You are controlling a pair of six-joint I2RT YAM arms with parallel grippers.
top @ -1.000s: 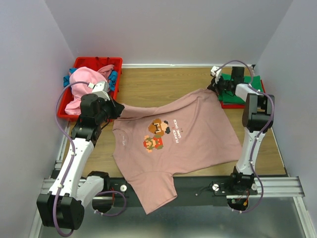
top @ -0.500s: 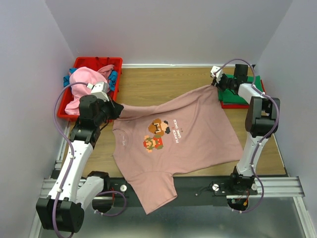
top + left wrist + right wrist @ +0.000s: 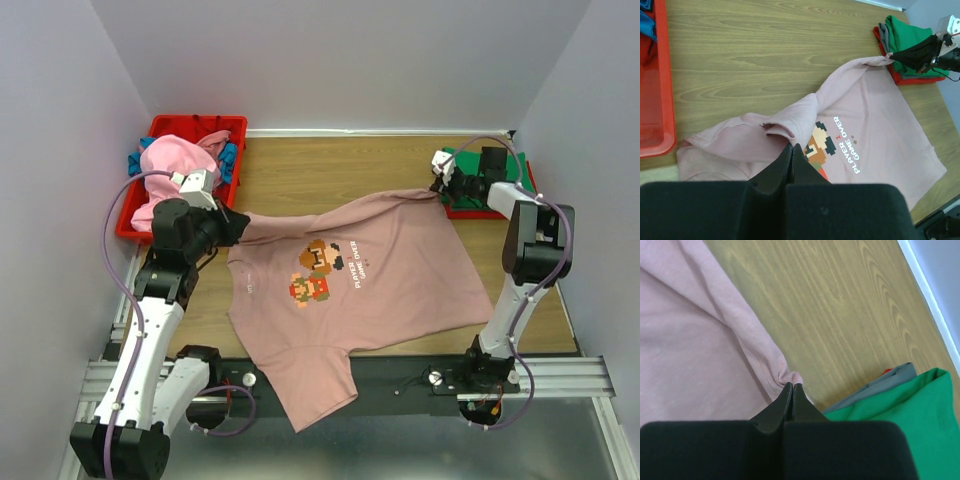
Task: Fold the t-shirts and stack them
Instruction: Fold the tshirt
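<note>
My left gripper (image 3: 791, 147) and right gripper (image 3: 792, 386) each pinch tight on the pink t-shirt (image 3: 380, 290), stretched across mid-tabletop (image 3: 300, 170) and drooping over the near edge. It looks limp and light, so I'd hold it at the corners.

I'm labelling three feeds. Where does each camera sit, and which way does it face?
Top external: above and behind the bases, looking down on the wooden table; left arm and right arm show.
Left wrist: on the left arm, facing across the dusty-pink printed t-shirt toward the folded green t-shirt; shut left gripper shows.
Right wrist: on the right arm, close over that shirt's edge; shut right gripper shows.
Shared: both wrist views show both shirts.
</note>
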